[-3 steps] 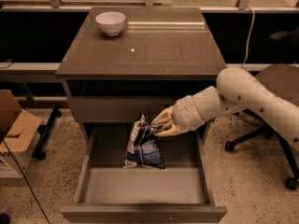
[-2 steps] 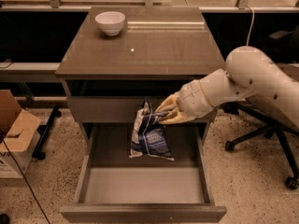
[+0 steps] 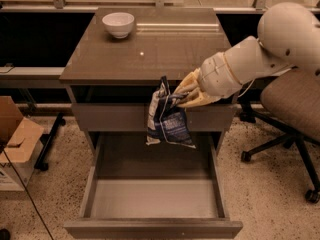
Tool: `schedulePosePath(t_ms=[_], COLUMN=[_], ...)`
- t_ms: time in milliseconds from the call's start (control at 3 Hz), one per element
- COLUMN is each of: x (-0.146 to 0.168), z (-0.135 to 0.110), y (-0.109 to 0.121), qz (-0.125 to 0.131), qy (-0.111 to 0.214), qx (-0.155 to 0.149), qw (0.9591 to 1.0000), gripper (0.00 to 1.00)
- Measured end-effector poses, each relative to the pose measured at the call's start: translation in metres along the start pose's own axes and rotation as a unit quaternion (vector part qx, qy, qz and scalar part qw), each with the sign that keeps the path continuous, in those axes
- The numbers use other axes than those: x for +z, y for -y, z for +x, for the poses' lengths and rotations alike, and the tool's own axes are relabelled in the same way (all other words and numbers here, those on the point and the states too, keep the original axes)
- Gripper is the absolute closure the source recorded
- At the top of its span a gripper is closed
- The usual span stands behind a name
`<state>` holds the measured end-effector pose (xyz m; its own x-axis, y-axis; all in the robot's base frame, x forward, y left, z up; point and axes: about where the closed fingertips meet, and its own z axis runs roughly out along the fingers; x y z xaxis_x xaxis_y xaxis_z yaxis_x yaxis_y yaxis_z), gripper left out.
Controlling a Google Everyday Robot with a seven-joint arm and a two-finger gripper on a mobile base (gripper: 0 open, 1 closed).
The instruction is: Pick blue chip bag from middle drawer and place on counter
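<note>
Glossy grey-brown counter [image 3: 150, 56], and just one thing on it: a white bowl [image 3: 118, 24] near the back-left corner. My gripper [image 3: 174, 99] hangs just off the front edge, right of centre, pinching the blue chip bag [image 3: 170, 125] that dangles below that edge.

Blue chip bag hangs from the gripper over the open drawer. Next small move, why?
Probably lift straight up first. The gripper is shut on the top of the crumpled dark-blue foil chip bag, whose bottom hangs below the edge of the glossy grey-brown counter, over the open grey middle drawer.
</note>
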<state>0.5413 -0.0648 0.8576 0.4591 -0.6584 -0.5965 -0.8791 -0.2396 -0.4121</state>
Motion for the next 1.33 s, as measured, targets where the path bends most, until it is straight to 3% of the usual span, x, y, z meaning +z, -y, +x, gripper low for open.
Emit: schedulePosePath(t_ms=[333, 667, 1000, 1333], x=[-0.034, -0.034, -0.046, -0.062], z=[-0.009, -0.009, -0.007, 0.013], y=[0.029, 0.029, 0.044, 0.078], qz=[0.023, 0.023, 0.063, 0.122], qy=[-0.022, -0.022, -0.044, -0.069], qx=[-0.013, -0.013, -0.007, 0.014], qw=[0.9994, 0.9994, 0.9970, 0.9900], gripper=[1.00, 1.00, 1.00, 1.00])
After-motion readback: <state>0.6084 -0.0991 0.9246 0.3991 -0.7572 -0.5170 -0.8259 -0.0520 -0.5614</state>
